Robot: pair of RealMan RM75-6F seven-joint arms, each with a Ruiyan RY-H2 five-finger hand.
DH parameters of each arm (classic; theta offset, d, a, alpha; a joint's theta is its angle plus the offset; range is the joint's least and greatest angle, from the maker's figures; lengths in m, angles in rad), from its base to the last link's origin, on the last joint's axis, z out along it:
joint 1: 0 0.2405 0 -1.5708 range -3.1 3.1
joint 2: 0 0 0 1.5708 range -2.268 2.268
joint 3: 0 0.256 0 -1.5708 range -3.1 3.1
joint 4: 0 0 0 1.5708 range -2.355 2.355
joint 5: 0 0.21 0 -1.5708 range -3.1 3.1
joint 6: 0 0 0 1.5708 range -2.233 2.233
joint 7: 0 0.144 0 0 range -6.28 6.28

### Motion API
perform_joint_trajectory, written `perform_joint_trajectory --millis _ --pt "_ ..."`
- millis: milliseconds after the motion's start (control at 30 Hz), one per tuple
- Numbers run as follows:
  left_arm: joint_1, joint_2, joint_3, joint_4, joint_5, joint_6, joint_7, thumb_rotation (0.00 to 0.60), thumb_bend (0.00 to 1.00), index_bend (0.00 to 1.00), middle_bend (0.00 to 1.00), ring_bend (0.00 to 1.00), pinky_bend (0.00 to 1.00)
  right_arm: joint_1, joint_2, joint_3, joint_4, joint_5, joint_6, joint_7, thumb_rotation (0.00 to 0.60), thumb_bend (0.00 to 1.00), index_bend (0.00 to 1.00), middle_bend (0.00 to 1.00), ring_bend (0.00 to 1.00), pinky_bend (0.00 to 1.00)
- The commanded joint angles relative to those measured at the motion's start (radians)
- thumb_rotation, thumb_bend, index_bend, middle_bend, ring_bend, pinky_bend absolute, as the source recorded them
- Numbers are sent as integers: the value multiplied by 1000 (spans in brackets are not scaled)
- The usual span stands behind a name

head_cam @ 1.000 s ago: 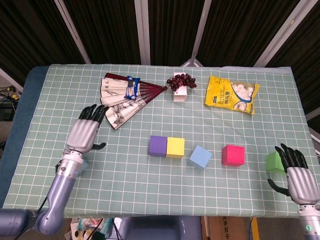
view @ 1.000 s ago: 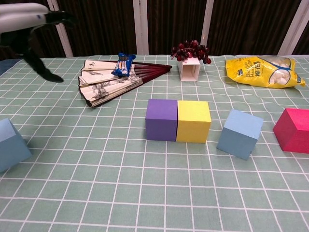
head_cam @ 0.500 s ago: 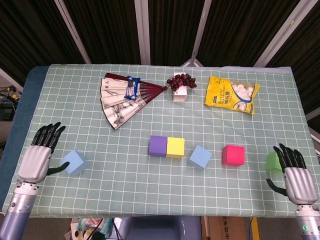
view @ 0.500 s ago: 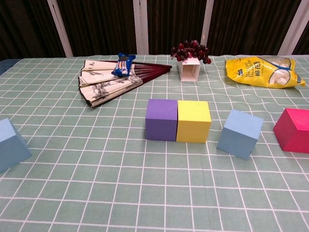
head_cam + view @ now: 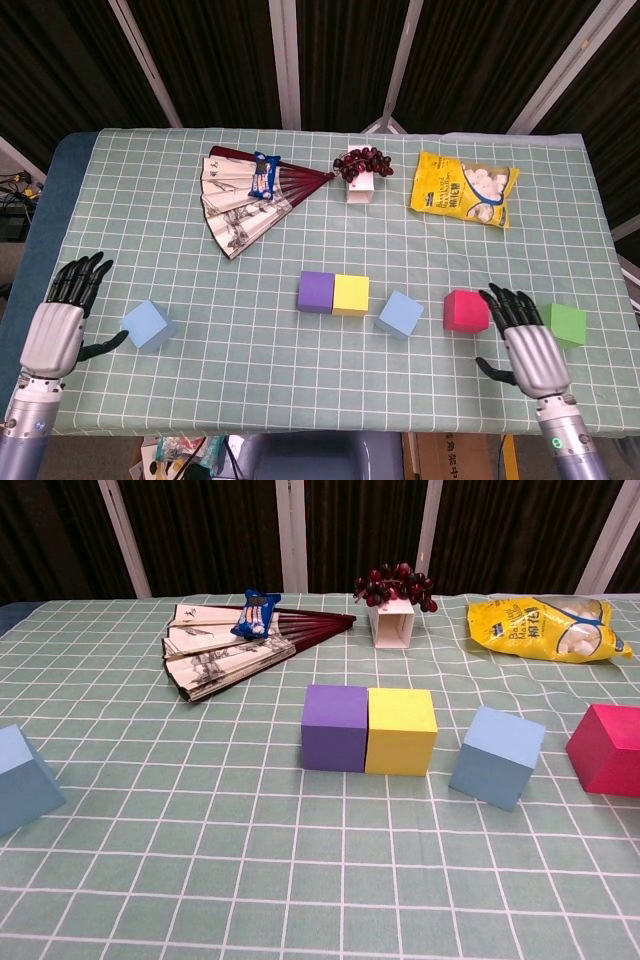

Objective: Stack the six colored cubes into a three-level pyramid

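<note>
A purple cube [image 5: 316, 291] [image 5: 335, 727] and a yellow cube [image 5: 351, 294] [image 5: 401, 730] sit side by side, touching, mid-table. To their right lie a light blue cube [image 5: 401, 313] [image 5: 497, 755], a red cube [image 5: 466, 310] [image 5: 608, 748] and, far right, a green cube [image 5: 567, 324]. A second light blue cube [image 5: 148, 324] [image 5: 22, 778] rests at the left. My left hand [image 5: 58, 323] hangs open just left of that cube. My right hand [image 5: 528, 342] is open, between the red and green cubes near the front edge. The chest view shows neither hand.
At the back lie a folding fan [image 5: 250, 195] with a small blue packet [image 5: 263, 176] on it, a white box topped with dark grapes [image 5: 360, 170], and a yellow snack bag [image 5: 464, 187]. The table's front edge [image 5: 300, 428] runs close under both hands.
My right hand moved left, uncovering the green cube, and now sits between it and the red cube. My left hand swept from near the fan down to the left blue cube.
</note>
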Motion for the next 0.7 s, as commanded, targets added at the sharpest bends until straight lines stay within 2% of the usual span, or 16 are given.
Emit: perform_joint_trajectory --millis 33,400,700 --pt "6 0 -11 6 6 -11 -5 600 91 0 0 7 50 49 -58 18 -57 45 -55 -88 600 229 0 0 0 0" --pt "24 5 -54 27 -1 -64 -51 600 91 0 0 7 50 144 -266 70 -57 196 -105 -278 600 230 0 0 0 0" --pt "34 11 -84 35 -9 -99 -82 600 91 0 1 7 50 218 -432 110 21 296 -104 -376 600 229 0 0 0 0"
